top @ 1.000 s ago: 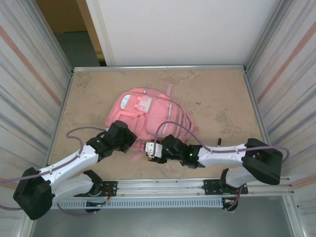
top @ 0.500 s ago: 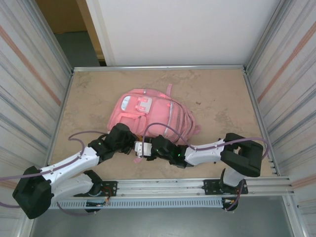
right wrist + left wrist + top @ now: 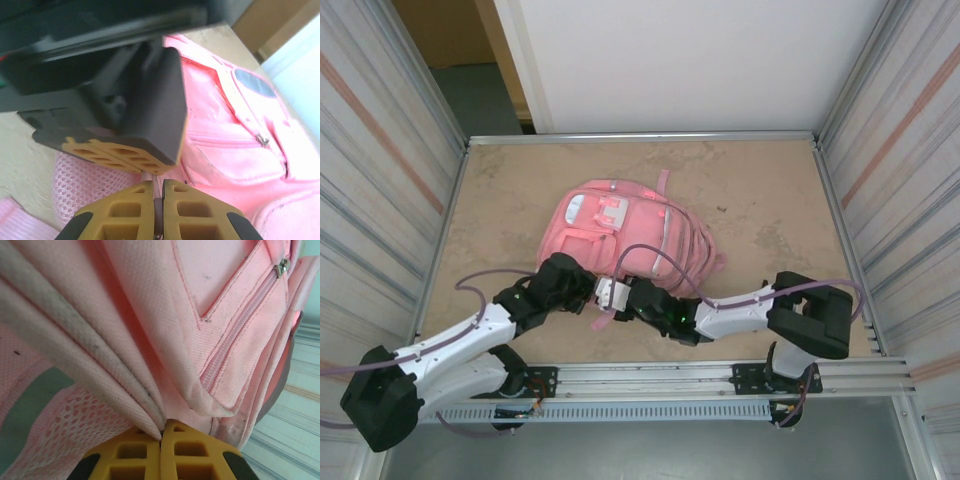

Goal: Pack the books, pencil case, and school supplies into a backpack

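Pink cloth of one backpack [image 3: 630,228] tight between jaws of left gripper [image 3: 161,434] and, seemingly, right gripper [image 3: 157,201].

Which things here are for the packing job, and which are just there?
For the job:
backpack
left arm, jaws pinching its fabric
right arm, jaws shut on it beside the mesh

Just there:
table
metal rail
striped walls
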